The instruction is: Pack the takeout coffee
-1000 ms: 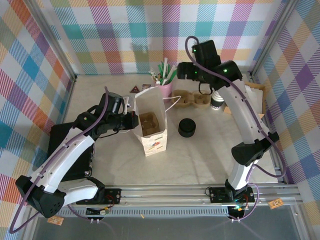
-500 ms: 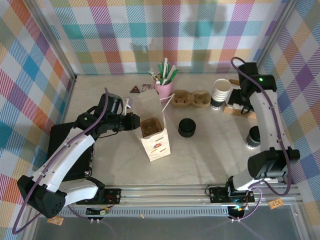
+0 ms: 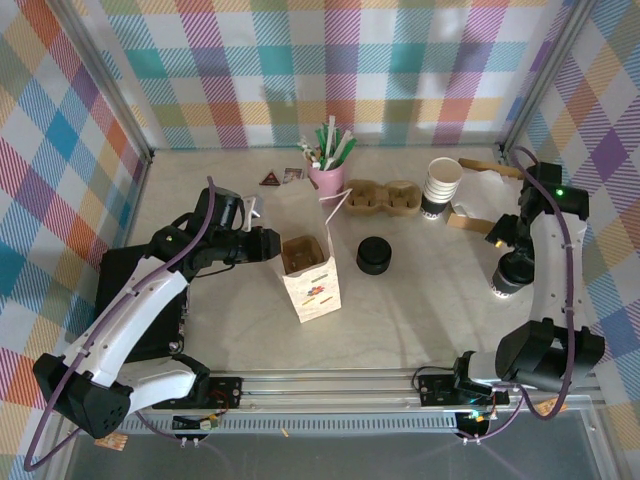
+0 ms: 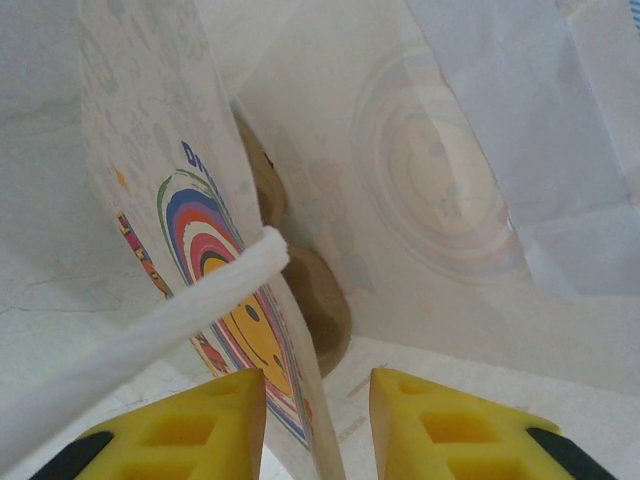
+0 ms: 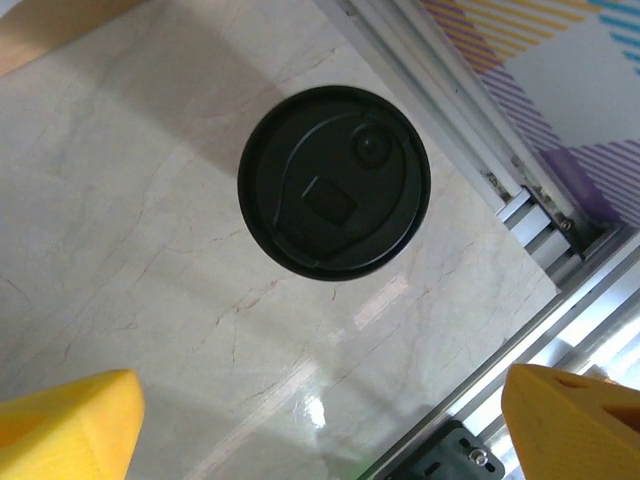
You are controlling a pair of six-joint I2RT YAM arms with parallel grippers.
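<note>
Moved: right arm swung from far centre to right side | left gripper [image 4: 318,400] slightly parted astride paper bag [image 3: 308,275] wall | takeout coffee [image 5: 334,180]: round black lid, upright by table [image 3: 420,300] right edge | right gripper [image 5: 320,400] wide open, empty, above it

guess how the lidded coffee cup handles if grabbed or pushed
The takeout coffee stands upright and narrow, so a sideways push would probably tip it. Its paper wall likely dents under a hard squeeze. The lid hides whether it's full.

One takeout coffee [image 5: 334,182], one bag [image 3: 308,272], one cup stack [image 3: 441,186], seemingly one lid stack [image 3: 373,255].
</note>
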